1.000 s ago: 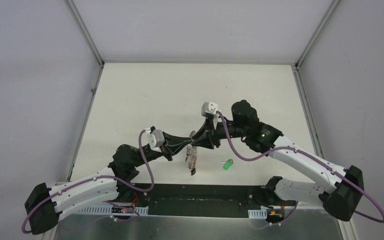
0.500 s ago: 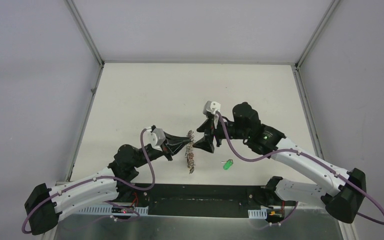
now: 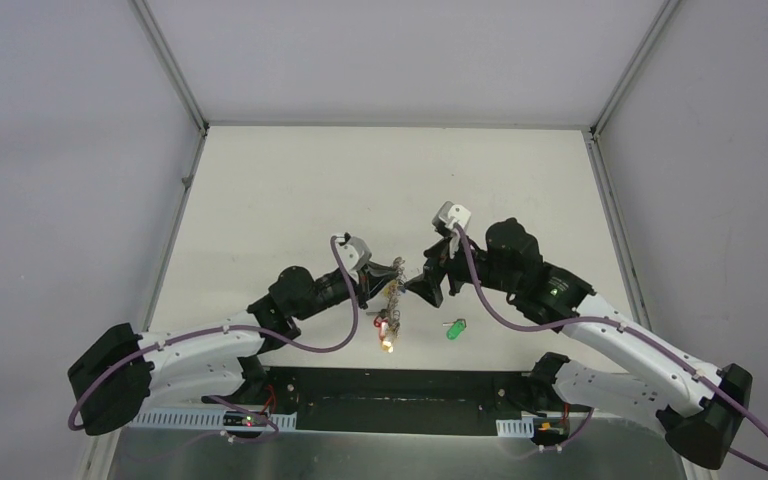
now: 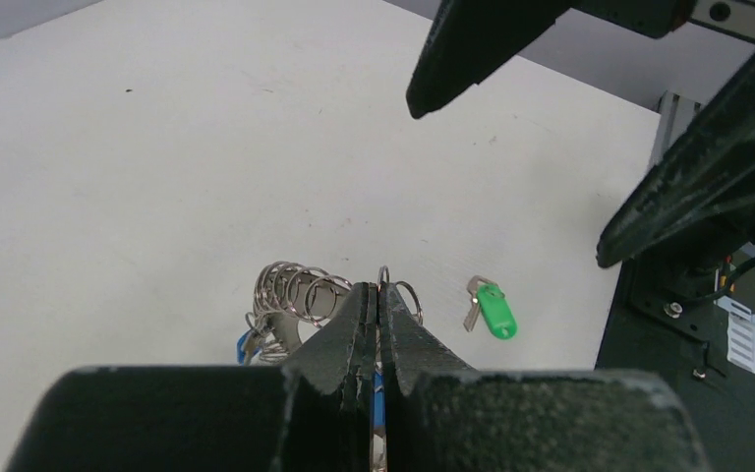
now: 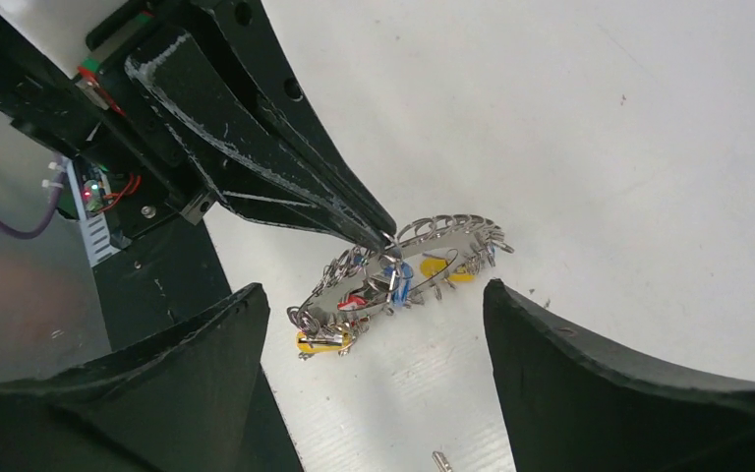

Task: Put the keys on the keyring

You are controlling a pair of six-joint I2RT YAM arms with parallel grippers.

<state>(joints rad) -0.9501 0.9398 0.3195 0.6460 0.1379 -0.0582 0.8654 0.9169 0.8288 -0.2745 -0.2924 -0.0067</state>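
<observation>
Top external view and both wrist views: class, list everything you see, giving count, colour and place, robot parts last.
keyring: one, silvery, strung with small keys tagged yellow, red, blue, held by the left end effector.
green-tagged key: one, bright green, loose on the table, right of the keyring.
table: one, off-white, beneath everything.
left end effector: one, black, shut on the keyring.
right end effector: one, black, open, facing the keyring.

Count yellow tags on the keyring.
2. In the right wrist view, one yellow tag sits at the keyring's lower-left end, another near its upper-right end. More may be hidden.
</observation>
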